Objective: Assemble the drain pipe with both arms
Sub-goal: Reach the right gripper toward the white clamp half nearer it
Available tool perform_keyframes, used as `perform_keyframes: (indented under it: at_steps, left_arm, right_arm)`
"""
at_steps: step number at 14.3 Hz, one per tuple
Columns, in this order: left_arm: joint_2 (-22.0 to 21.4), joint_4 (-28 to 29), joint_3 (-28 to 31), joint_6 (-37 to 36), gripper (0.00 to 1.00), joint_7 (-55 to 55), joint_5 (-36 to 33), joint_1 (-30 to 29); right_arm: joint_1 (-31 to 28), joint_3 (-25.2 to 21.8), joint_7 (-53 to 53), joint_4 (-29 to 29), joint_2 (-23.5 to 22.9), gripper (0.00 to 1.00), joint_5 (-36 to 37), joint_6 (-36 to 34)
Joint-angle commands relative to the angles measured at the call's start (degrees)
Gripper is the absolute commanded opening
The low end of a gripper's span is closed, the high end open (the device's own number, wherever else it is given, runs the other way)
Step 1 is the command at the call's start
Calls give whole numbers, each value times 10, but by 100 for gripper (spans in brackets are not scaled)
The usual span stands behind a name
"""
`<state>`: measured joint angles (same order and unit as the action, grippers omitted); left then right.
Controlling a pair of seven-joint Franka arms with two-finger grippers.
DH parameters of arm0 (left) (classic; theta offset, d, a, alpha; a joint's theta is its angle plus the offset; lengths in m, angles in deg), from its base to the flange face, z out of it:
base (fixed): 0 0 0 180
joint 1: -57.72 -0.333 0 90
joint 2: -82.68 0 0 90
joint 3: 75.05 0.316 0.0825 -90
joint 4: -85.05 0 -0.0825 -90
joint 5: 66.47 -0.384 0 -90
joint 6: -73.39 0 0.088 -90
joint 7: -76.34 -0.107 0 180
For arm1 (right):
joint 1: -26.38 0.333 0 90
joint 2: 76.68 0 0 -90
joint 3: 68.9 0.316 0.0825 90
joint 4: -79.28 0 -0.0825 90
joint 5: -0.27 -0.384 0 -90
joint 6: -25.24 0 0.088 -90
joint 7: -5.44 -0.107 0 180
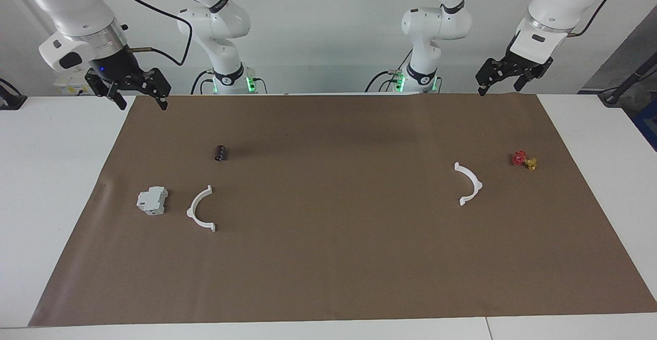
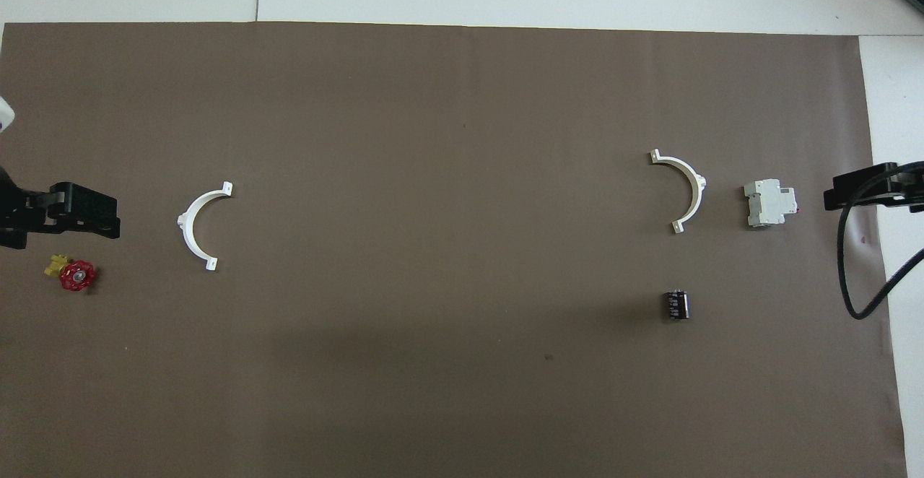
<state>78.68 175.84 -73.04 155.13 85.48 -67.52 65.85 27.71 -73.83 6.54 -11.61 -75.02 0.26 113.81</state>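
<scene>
I see the two halves of the drain pipe lying well apart on the brown mat covering the tabletop (image 1: 61,186). One arc (image 1: 201,209) sits toward the right arm's end, just beside a grey-white block (image 1: 152,200), with a small dark cylinder (image 1: 220,153) nearer the robots. The other arc (image 1: 468,183) lies toward the left arm's end, near a red and yellow valve piece (image 1: 524,159). My left hand (image 1: 504,80) and right hand (image 1: 137,93) both hang raised over the mat's short ends, fingers spread, holding nothing.
</scene>
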Motion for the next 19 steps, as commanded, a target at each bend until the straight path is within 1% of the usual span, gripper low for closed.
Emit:
perform_keyframes:
  at_steps: [1,4,5,7,9,10,11,13,15,17,19]
  left_arm:
    - [-13,17,10,16,100,-5,7,10]
    - [-13,17,10,18,100,-5,7,6]
    - [-13,17,10,19,100,-6,7,5]
    - [-13,17,10,19,100,-5,7,5]
    - [-13,17,10,19,100,-5,7,5]
    - [-13,18,10,19,100,-5,7,5]
    - [-13,18,10,19,100,-5,7,5]
    - [-13,18,10,19,100,-5,7,4]
    - [-13,18,10,19,100,-5,7,4]
    - [-13,18,10,23,100,-5,7,4]
    - [-13,19,10,23,100,-5,7,4]
  right_arm:
    - [0,1,6,-10,4,100,3,13]
    - [1,2,4,-12,4,100,1,13]
    - [1,4,-5,-29,11,100,-3,29]
    - [0,4,-7,-100,38,100,-3,116]
    - [1,5,-4,-143,35,100,-7,164]
    - [3,5,3,-161,23,100,-10,198]
    - [10,5,38,-175,3,100,-10,239]
    - [10,5,143,-185,-56,100,-14,316]
    - [11,5,189,-185,-121,100,-43,395]
    - [23,7,219,-184,-170,100,-61,446]
    - [22,7,253,-187,-199,100,-63,476]
